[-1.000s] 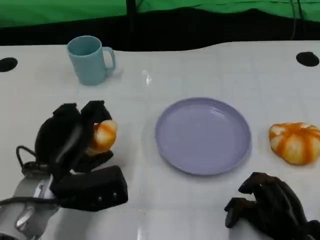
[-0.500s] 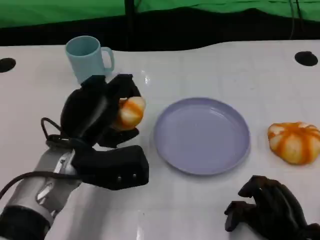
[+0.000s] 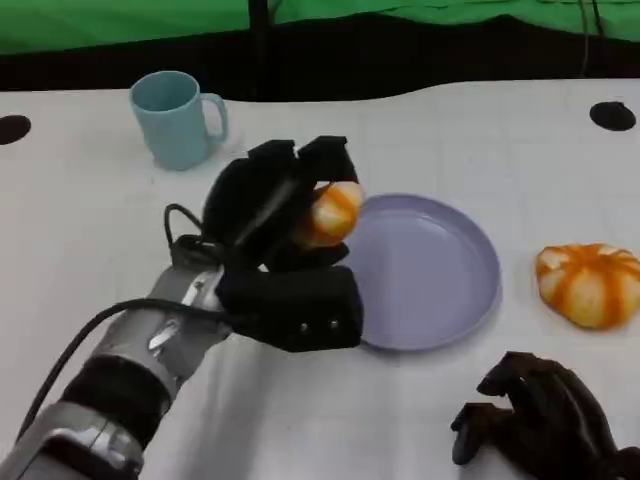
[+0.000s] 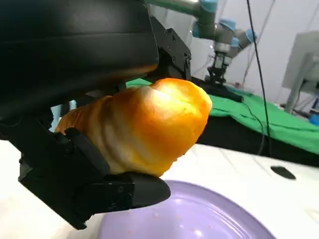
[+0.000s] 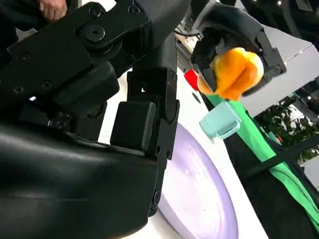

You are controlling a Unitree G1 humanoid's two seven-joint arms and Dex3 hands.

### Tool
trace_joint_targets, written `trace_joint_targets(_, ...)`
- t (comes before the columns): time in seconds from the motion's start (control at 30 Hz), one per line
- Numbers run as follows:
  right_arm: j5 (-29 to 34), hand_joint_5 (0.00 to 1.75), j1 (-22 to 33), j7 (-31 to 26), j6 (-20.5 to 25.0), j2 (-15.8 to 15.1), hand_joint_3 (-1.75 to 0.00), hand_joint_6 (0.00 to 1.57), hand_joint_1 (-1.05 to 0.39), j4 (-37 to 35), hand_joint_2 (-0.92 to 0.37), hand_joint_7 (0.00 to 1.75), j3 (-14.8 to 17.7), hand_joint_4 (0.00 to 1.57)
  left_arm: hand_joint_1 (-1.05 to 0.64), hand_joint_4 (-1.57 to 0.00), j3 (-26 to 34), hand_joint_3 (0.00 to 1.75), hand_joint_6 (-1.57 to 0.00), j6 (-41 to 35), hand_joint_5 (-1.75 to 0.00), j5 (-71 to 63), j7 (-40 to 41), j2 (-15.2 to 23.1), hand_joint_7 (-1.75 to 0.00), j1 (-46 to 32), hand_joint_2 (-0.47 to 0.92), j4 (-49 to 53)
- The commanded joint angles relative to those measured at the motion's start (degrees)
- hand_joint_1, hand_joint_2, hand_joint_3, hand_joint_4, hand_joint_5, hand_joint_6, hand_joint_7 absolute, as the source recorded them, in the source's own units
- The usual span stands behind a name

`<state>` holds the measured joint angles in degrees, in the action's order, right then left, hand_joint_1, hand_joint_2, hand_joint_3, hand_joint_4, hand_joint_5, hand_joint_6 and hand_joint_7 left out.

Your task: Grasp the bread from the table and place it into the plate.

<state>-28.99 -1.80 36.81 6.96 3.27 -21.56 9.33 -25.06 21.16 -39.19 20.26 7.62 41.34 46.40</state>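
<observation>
My left hand [image 3: 275,205] grips a small orange-and-white bread roll [image 3: 331,213] and holds it in the air over the left rim of the lavender plate [image 3: 440,270]. In the left wrist view the roll [image 4: 142,124] sits between the black fingers [image 4: 99,164], with the plate [image 4: 194,219] just below. The right wrist view shows the held roll [image 5: 232,72] above the plate [image 5: 199,194]. A second, larger striped bread [image 3: 590,283] lies on the table right of the plate. My right hand [image 3: 545,420] hovers low over the table near the front right, fingers curled, holding nothing.
A light blue mug [image 3: 177,118] stands at the back left, also seen as a mug [image 5: 222,122] in the right wrist view. Two dark round holes [image 3: 613,116] mark the white table near its back corners. A green cloth hangs behind the table.
My left hand has carried the roll up and to the right, from the table's left side to the plate's left rim. The right hand has stayed put.
</observation>
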Motion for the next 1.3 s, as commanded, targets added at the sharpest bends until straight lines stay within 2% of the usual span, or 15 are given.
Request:
trace_joint_targets(0.03, 0.13, 0.76, 0.96, -0.26, -0.25, -0.48, -0.01, 1.57, -1.05, 1.45, -0.73, 0.38, -0.01, 1.57, -0.27, -0.86, -1.44, 1.07, -0.64, 0.56, -1.75, -0.25, -1.24, -1.34, -1.75, 3.12, 0.46, 2.79)
trace_joint_targets(0.13, 0.23, 0.76, 1.13, -0.31, -0.44, -0.38, -0.01, 1.57, -1.05, 1.62, -0.73, 0.39, -0.11, 1.57, -0.28, -0.87, -1.89, 1.07, -0.65, 0.64, -1.75, -0.25, -1.57, -1.93, -1.72, 3.86, 0.48, 3.76)
trace_joint_targets(0.17, 0.08, 0.76, 1.17, -0.04, -0.40, -0.31, -0.01, 1.57, -1.05, 1.61, -0.73, 0.38, -0.13, 1.57, -0.29, -0.88, -2.53, 1.07, -0.69, 0.67, -1.75, -0.64, -1.84, -2.44, -1.66, 4.49, 0.48, 4.40)
trace_joint_targets(0.2, -0.04, 0.76, 1.19, 0.15, -0.36, -0.26, -0.01, 1.57, -1.04, 1.60, -0.73, 0.37, -0.15, 1.57, -0.30, -0.89, -3.03, 1.06, -0.76, 0.72, -1.75, -0.91, -1.99, -2.80, -1.44, 4.99, 0.50, 4.92)
trace_joint_targets(0.27, 0.04, 0.76, 1.29, 0.01, -0.23, -0.21, -0.01, 1.57, -1.04, 1.82, -0.73, 0.37, -0.27, 1.57, -0.32, -0.90, -4.15, 1.05, -0.81, 0.80, -1.75, -1.62, -1.76, -3.84, -1.31, 6.09, 0.51, 6.33)
trace_joint_targets(0.43, -0.01, 0.76, 1.45, -0.81, 0.47, -0.06, 0.00, 1.57, -1.05, 2.43, -0.72, 0.38, -0.26, 1.57, -0.32, -0.93, -5.01, 1.07, -0.78, 1.32, -1.75, -1.61, -0.82, -4.61, -1.53, 7.10, 0.49, 8.20)
trace_joint_targets(0.83, 0.36, 0.75, 1.53, -0.78, -0.28, 0.09, -0.01, 1.57, -1.05, 2.65, -0.74, 0.38, -0.61, 1.57, -0.31, -0.96, -7.50, 1.08, -0.76, 0.58, -1.75, -2.68, -2.62, -7.48, -1.52, 10.33, 0.51, 13.84)
trace_joint_targets(0.9, 0.47, 0.75, 1.54, -0.64, -0.68, 0.24, -0.01, 1.57, -1.05, 2.51, -0.73, 0.38, -0.72, 1.57, -0.30, -0.87, -8.06, 0.93, -0.72, 0.72, -1.75, -2.74, -4.86, -7.82, -1.42, 11.24, 0.66, 15.71)
trace_joint_targets(0.93, 0.46, 0.75, 1.53, -0.57, -0.85, 0.29, -0.01, 1.57, -1.05, 2.42, -0.73, 0.38, -0.73, 1.57, -0.33, -0.73, -8.25, 0.70, -0.66, 0.78, -1.72, -2.74, -5.81, -7.85, -1.16, 11.58, 0.78, 16.25)
trace_joint_targets(0.97, 0.43, 0.75, 1.51, -0.53, -0.94, 0.31, -0.01, 1.57, -1.05, 2.36, -0.74, 0.38, -0.73, 1.57, -0.34, -0.68, -8.34, 0.58, -0.65, 0.83, -1.71, -2.71, -6.28, -7.83, -1.05, 11.77, 0.85, 16.46)
trace_joint_targets(1.07, 0.30, 0.75, 1.51, -0.65, -0.81, 0.33, -0.01, 1.57, -1.05, 2.37, -0.74, 0.38, -0.75, 1.57, -0.34, -0.63, -8.76, 0.46, -0.64, 0.72, -1.70, -2.75, -7.71, -7.90, -0.94, 12.36, 0.91, 17.09)
trace_joint_targets(1.13, 0.16, 0.75, 1.50, -0.80, -0.53, 0.37, 0.00, 1.57, -1.05, 2.45, -0.73, 0.38, -0.74, 1.57, -0.40, -0.43, -9.18, 0.36, -0.41, 0.46, -1.46, -2.92, -9.13, -7.98, -0.55, 12.84, 0.92, 17.51)
trace_joint_targets(1.17, 0.16, 0.75, 1.47, -0.76, -0.56, 0.37, 0.00, 1.57, -1.05, 2.42, -0.73, 0.38, -0.75, 1.57, -0.41, -0.41, -9.54, 0.35, -0.39, -0.03, -1.43, -3.20, -10.02, -8.05, -0.49, 13.18, 0.92, 17.67)
trace_joint_targets(1.23, 0.18, 0.75, 1.43, -0.66, -0.68, 0.35, 0.00, 1.57, -1.05, 2.37, -0.73, 0.39, -0.76, 1.57, -0.52, -0.31, -9.93, 0.29, -0.28, -0.61, -0.98, -3.44, -10.87, -8.11, -0.31, 13.53, 0.92, 17.79)
trace_joint_targets(1.3, 0.26, 0.75, 1.46, -0.52, -0.84, 0.35, 0.00, 1.57, -1.05, 2.41, -0.73, 0.39, -0.86, 1.57, -0.62, -0.21, -9.92, 0.27, -0.20, -1.74, -0.70, -3.08, -13.08, -8.28, -0.20, 13.90, 0.92, 17.73)
